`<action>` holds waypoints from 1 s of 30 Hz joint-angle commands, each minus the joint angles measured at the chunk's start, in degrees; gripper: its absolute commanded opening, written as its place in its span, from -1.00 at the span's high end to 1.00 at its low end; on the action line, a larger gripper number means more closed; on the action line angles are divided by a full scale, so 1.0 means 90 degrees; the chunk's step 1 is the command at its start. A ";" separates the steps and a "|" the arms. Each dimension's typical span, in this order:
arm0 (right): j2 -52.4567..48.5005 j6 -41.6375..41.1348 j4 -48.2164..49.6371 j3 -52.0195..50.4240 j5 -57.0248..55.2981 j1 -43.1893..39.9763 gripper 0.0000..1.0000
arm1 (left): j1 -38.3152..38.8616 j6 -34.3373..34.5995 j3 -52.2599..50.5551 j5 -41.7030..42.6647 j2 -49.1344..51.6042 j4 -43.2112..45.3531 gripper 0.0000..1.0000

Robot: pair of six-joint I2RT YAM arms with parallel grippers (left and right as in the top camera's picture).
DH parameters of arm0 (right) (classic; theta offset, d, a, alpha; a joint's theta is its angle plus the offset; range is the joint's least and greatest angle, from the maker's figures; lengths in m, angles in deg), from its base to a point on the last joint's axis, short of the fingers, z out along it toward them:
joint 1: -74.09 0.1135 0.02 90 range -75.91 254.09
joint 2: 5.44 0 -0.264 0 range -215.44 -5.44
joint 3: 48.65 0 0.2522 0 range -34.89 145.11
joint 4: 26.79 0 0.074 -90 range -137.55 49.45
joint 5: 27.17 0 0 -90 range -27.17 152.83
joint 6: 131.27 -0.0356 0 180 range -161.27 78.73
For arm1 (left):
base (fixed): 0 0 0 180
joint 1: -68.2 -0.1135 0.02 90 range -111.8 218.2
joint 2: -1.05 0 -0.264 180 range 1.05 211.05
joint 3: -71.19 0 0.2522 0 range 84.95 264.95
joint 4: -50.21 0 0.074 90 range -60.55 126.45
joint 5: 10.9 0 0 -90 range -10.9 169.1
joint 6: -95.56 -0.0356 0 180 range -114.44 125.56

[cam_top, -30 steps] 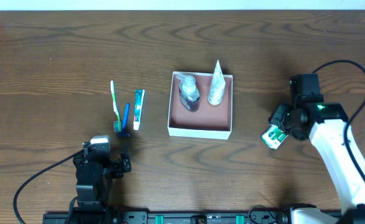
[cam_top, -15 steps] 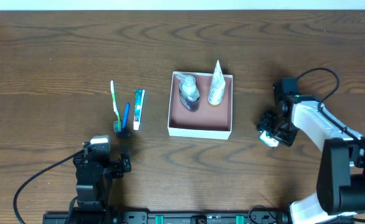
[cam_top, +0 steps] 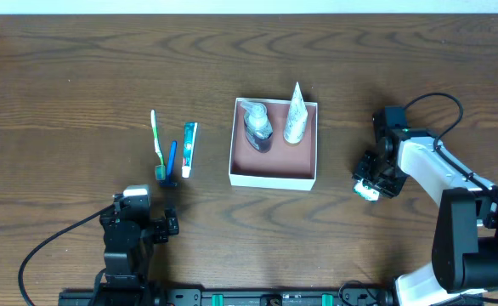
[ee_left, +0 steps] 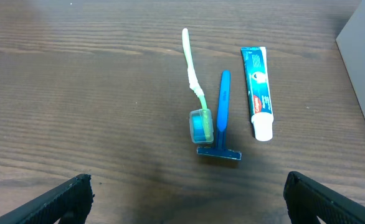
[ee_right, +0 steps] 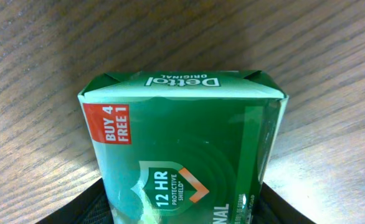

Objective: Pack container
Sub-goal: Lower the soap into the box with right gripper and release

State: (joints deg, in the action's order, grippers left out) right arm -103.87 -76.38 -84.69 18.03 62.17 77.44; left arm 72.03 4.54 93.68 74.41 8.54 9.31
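The container [cam_top: 274, 178], a white-walled box with a reddish-brown inside, stands mid-table and holds a clear bottle [cam_top: 257, 127] and a white tube [cam_top: 296, 119]. My right gripper [cam_top: 373, 180] is shut on a green soap box [cam_top: 367, 189], low over the table to the container's right. In the right wrist view the soap box [ee_right: 182, 124] fills the frame between my fingers [ee_right: 76, 208]. A toothbrush [ee_left: 192, 78], a blue razor [ee_left: 222, 118] and a toothpaste tube [ee_left: 257, 90] lie ahead of my left gripper [ee_left: 185, 202], which is wide open and empty.
The toothbrush [cam_top: 155, 140], razor [cam_top: 172, 161] and toothpaste [cam_top: 188, 149] lie side by side left of the container. The container's grey wall [ee_left: 363, 74] shows at the right edge of the left wrist view. Bare dark wood [cam_top: 79, 102] surrounds everything.
My right arm swung in and lowered, carrying the soap box slightly left toward the container; in the last half second it has barely moved. The left arm has not moved.
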 commanded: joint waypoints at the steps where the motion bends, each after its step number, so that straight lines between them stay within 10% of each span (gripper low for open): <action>1: 0.0430 0.0175 -0.0168 0.0318 -0.0138 0.0075 0.24 | -0.0032 0.0102 -0.0109 -0.0027 -0.0039 -0.0019 -0.96; 14: 0.2399 0.0287 -0.0984 0.1241 -0.0376 0.1882 0.49 | -0.0032 0.0102 -0.0109 -0.0027 -0.0039 -0.0019 -0.96; 30: 0.1542 -0.0019 -0.0097 0.1231 -0.0423 0.3672 0.47 | -0.0032 0.0102 -0.0109 -0.0024 -0.0039 -0.0019 -0.96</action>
State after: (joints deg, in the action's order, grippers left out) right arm -88.51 -75.57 -86.72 28.48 58.36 109.70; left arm 72.03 4.54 93.68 74.41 8.54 9.33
